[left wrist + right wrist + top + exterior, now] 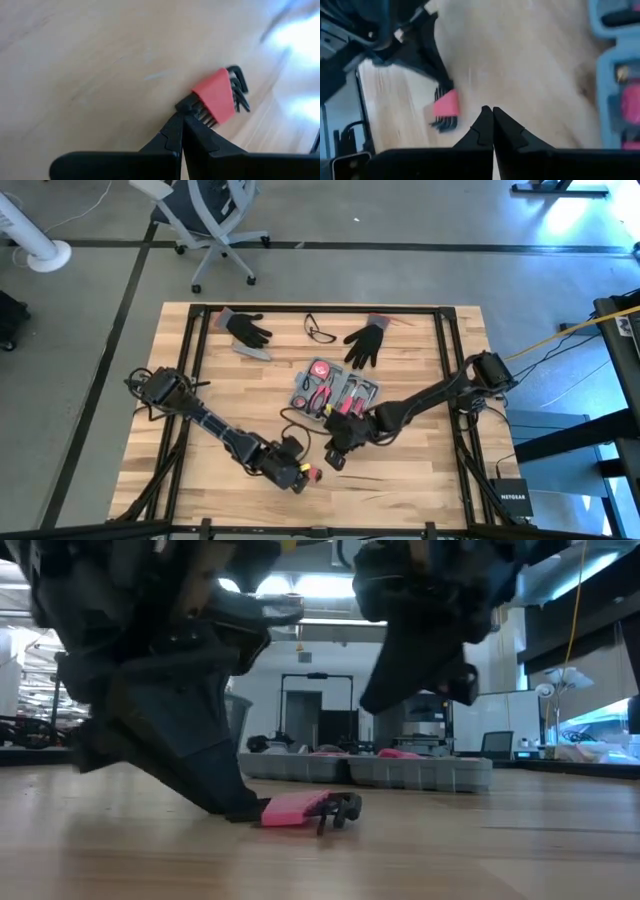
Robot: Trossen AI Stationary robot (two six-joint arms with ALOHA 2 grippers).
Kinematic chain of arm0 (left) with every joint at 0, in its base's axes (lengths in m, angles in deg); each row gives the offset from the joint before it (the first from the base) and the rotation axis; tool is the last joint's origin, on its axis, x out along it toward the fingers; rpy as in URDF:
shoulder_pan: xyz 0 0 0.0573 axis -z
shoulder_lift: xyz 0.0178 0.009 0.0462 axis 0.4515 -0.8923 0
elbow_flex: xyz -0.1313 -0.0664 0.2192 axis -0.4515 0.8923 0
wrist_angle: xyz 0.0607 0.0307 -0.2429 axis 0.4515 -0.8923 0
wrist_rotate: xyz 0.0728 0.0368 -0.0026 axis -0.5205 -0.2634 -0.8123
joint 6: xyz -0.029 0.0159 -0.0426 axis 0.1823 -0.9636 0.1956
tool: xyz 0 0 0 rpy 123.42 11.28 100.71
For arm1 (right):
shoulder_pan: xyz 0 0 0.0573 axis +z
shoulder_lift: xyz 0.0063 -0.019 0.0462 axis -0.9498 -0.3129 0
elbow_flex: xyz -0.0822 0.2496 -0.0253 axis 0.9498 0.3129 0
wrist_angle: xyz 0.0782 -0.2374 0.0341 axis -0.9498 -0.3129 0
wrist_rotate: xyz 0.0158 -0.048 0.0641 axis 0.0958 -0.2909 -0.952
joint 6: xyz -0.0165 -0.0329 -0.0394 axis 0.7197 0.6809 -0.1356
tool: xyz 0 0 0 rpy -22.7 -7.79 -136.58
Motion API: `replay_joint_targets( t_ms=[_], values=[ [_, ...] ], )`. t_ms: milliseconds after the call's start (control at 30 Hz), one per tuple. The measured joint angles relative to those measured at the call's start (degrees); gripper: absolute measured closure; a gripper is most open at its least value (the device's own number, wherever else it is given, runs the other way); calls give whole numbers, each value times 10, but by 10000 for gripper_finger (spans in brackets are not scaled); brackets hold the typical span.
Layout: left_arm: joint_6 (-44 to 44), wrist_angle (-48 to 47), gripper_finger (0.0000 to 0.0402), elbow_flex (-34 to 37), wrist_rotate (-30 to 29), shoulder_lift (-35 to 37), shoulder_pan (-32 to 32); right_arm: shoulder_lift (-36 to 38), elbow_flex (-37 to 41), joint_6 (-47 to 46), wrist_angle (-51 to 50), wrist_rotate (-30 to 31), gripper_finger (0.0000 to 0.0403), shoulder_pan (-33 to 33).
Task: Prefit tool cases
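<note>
The left gripper [182,120], pinched shut, holds the red hex-key set [217,95] at its tips, the tool case [335,392] lying beyond the shut, empty right gripper [493,117]; next likely means carrying the set to the case.

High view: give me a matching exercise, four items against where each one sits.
Things:
1. tool case
2. red hex key set
3. safety glasses
4. left gripper

Places:
A. far edge of the table, between two black gloves
B. middle of the table, open, tools in it
C. near edge, tips shut on the red holder
D. in the left gripper's tips, near side of the case

Pairs: 1-B, 2-D, 3-A, 4-C
</note>
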Motion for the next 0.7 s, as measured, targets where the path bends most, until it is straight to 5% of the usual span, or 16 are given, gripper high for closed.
replay_joint_targets(
  t_ms=[133, 367, 700],
  values=[
    [57, -6, 401, 1, -38, 6, 3, 0, 0, 40, 35, -39, 403, -12],
    [-92, -42, 401, 4, -71, 42, -21, 1, 0, 79, 101, -118, 403, 28],
    [-284, -46, 401, 3, -69, 62, -49, -75, 0, -140, 158, 72, 403, 95]
  ],
)
